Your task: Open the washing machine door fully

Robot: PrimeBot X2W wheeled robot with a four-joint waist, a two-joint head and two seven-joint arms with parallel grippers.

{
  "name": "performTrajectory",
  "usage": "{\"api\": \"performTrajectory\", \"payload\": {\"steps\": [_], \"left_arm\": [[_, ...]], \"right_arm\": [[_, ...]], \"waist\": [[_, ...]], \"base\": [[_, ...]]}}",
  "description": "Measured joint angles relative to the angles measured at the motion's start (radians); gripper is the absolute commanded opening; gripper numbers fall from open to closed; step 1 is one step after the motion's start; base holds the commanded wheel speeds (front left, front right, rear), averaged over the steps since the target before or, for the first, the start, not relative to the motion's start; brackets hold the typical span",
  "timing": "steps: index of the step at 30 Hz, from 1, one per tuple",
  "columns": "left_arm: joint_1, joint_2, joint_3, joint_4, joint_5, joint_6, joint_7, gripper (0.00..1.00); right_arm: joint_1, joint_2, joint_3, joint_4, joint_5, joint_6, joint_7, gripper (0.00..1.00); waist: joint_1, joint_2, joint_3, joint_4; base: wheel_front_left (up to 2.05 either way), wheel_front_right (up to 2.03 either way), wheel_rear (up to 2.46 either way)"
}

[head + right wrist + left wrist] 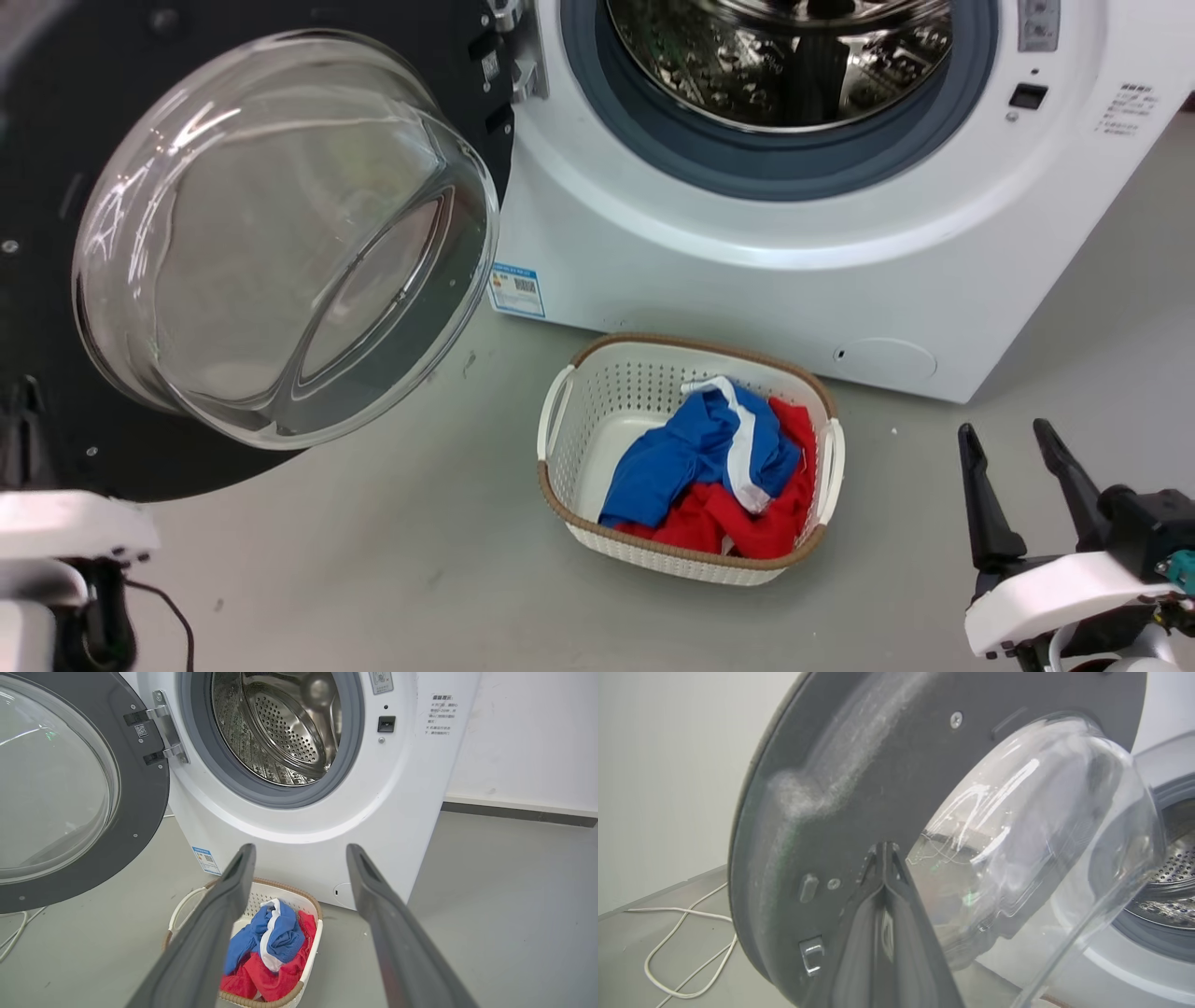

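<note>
The washing machine door [37, 187] is swung wide to the left of the washing machine [700, 280], its inner face toward me and its clear glass bowl [280, 233] bulging out. A metal hinge [166, 728] ties it to the white front beside the grey ring and steel drum [280, 723]. In the left wrist view my left gripper [885, 845] is shut, fingers pressed together with nothing between them, tips at the door's dark inner face [859, 765] just left of the glass. My right gripper [1004, 427] is open low on the right, well away from the door.
A white laundry basket [560, 411] with blue, red and white clothes stands on the grey floor before the machine. A white cable [682, 933] lies on the floor behind the door. A pale wall [523, 742] runs to the machine's right.
</note>
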Motion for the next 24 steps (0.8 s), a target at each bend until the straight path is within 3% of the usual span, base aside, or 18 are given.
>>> {"api": "performTrajectory", "payload": {"steps": [5, 13, 22, 23, 24], "left_arm": [[0.113, -0.035, -0.042, -0.104, 0.038, 0.030, 0.007, 0.00], [0.210, -0.084, -0.186, -0.299, 0.132, 0.072, 0.065, 0.00], [0.202, -0.132, -0.357, -0.345, 0.200, 0.046, 0.123, 0.00], [0.198, -0.139, -0.365, -0.333, 0.199, 0.041, 0.123, 0.03], [0.194, -0.144, -0.371, -0.321, 0.200, 0.040, 0.121, 0.22]], "right_arm": [[0.018, 0.016, 0.012, 0.016, -0.002, 0.000, -0.012, 1.00], [0.045, 0.028, 0.019, 0.030, -0.010, 0.000, -0.019, 1.00], [0.046, 0.031, 0.035, 0.029, -0.025, 0.000, -0.016, 1.00], [0.045, 0.031, 0.039, 0.029, -0.027, 0.000, -0.016, 1.00], [0.045, 0.032, 0.043, 0.029, -0.027, 0.000, -0.015, 1.00]], "waist": [[0.0000, 0.0000, -0.057, -0.007], [-0.0001, 0.0000, -0.122, -0.037], [-0.0001, 0.0000, -0.146, -0.113], [0.0000, 0.0000, -0.147, -0.124], [-0.0001, 0.0000, -0.148, -0.136]], "base": [[0.00, 0.00, 0.00], [0.00, 0.00, 0.00], [0.00, 0.00, 0.00], [0.00, 0.00, 0.00], [0.00, 0.00, 0.00]]}}
